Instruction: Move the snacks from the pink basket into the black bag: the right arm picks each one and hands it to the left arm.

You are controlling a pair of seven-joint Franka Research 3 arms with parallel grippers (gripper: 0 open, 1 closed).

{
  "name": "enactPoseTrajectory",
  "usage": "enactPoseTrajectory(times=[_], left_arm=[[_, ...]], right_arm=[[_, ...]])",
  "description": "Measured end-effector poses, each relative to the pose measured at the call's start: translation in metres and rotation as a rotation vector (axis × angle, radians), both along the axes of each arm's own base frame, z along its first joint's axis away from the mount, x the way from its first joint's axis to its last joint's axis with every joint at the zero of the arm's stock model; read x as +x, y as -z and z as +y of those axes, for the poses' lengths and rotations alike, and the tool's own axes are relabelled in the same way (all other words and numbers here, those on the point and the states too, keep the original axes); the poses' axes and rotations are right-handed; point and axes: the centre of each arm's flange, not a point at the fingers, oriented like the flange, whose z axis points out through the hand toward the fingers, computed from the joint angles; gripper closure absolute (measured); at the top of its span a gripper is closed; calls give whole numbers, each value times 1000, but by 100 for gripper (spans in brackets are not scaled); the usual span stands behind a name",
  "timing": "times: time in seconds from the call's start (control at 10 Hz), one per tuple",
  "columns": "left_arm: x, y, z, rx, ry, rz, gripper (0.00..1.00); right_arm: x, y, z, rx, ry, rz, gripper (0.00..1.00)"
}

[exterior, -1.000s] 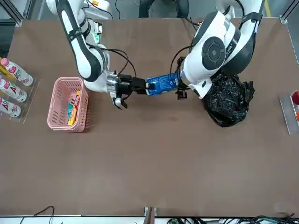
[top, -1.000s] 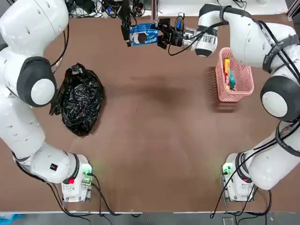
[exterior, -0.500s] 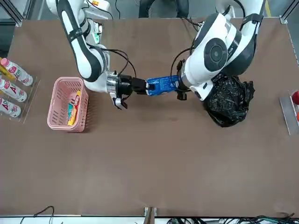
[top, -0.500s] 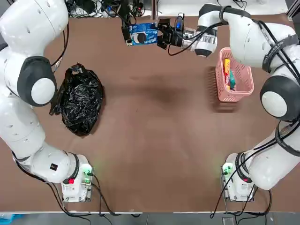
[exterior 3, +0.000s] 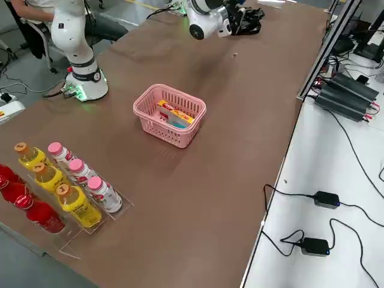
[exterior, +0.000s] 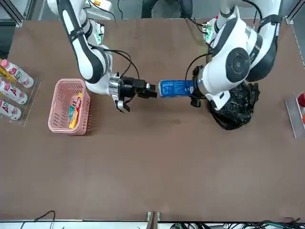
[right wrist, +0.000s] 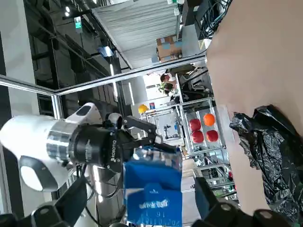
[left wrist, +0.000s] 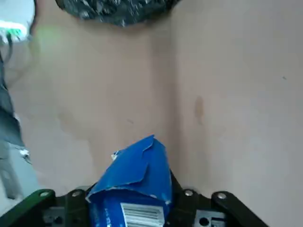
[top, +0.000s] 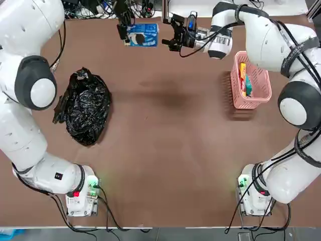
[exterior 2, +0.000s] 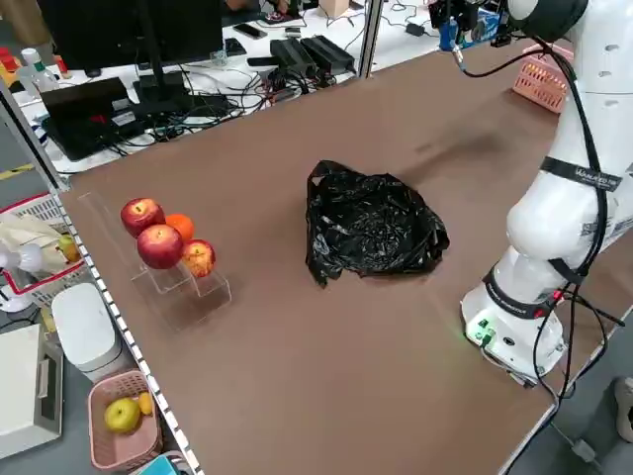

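Blue snack packet (top: 142, 35) is clamped in left gripper (exterior: 192, 90), raised above far side of bench (top: 165, 150); right gripper (exterior: 153, 92) sits just beside packet's free end, fingers spread, not touching it. Pink basket (top: 263, 88) at right holds long yellow packet (top: 243, 76) and teal packet (top: 249, 90). Black bag (top: 85, 108) lies at left, crumpled; well apart from basket.

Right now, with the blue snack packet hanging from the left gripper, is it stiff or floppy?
Probably fairly stiff and light: the blue snack packet juts out level from the left gripper, unsupported. Its free edge looks crumpled, so likely thin, crushable film.
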Motion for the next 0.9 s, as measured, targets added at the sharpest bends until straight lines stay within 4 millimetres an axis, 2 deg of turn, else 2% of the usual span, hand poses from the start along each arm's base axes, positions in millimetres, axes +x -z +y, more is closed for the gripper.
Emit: enactPoseTrajectory(times=[0.1, 0.3, 0.6, 0.7, 0.9], left_arm=[[4, 7, 20, 12, 67, 20, 57], [9, 41, 58, 58, 175, 70, 57], [-9, 119, 93, 176, 301, 206, 57], [-12, 135, 111, 184, 326, 241, 57], [-13, 153, 168, 147, 357, 241, 57]], right_arm=[[2, 0, -2, -1, 6, 3, 0], [14, 0, -20, -41, 7, -21, 0], [53, -4, -84, -208, -32, -124, 0], [66, -7, -107, -286, -58, -166, 0], [84, -16, -144, -425, -110, -215, 0]])
